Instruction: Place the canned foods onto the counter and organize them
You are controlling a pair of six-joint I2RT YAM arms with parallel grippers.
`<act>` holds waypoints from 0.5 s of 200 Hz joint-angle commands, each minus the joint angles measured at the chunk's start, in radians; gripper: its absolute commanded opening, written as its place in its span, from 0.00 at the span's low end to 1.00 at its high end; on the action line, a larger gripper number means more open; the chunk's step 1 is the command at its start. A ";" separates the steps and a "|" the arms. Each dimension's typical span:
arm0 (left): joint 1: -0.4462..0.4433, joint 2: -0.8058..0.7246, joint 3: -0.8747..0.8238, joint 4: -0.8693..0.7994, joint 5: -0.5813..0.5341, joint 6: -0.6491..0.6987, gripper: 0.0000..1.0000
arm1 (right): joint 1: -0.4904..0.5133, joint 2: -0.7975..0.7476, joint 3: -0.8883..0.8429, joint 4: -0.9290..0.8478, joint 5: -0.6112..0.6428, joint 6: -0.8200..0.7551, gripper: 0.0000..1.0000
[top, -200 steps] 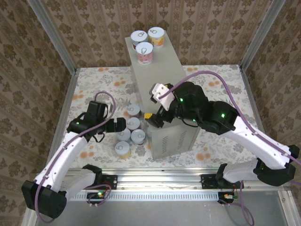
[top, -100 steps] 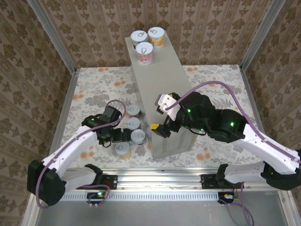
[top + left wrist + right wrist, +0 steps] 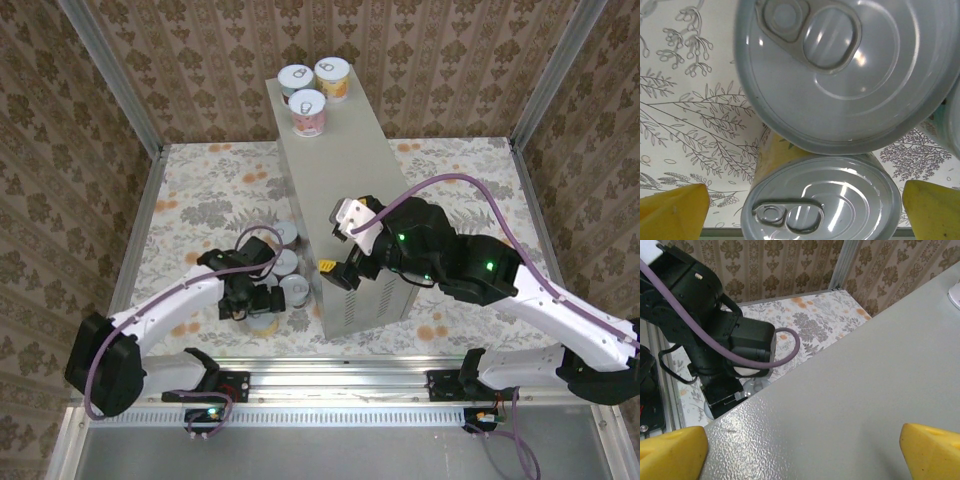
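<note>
Three cans (image 3: 308,105) stand on the far end of the counter (image 3: 345,185), a tall light-grey box. Several more cans (image 3: 285,262) sit on the floral cloth to its left. My left gripper (image 3: 265,305) hangs low over that group. In the left wrist view it (image 3: 805,212) is open, and a yellow-labelled can (image 3: 822,200) stands between its yellow fingertips (image 3: 675,212) without touching them. A second can (image 3: 850,70) lies just beyond. My right gripper (image 3: 335,272) hovers open over the counter's near end; its view shows the bare counter top (image 3: 865,390) between its fingertips (image 3: 932,450).
Metal frame posts (image 3: 110,70) and patterned walls enclose the floral cloth (image 3: 200,190). My left arm (image 3: 715,340) shows in the right wrist view, close beside the counter's left edge. The counter's near end face has vent slits (image 3: 370,300).
My left gripper has swung right and nearer, down over the floor cans. My right gripper shifted slightly towards the counter's near end, then held still.
</note>
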 commanded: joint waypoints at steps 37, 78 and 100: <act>-0.014 -0.018 -0.054 -0.006 -0.003 -0.089 0.87 | -0.010 0.045 0.063 -0.064 -0.089 -0.061 1.00; -0.015 -0.044 -0.066 -0.004 -0.009 -0.107 0.78 | -0.005 0.144 0.232 -0.253 -0.242 -0.116 1.00; -0.013 -0.059 -0.064 -0.002 -0.009 -0.113 0.72 | 0.006 0.194 0.303 -0.324 -0.281 -0.148 1.00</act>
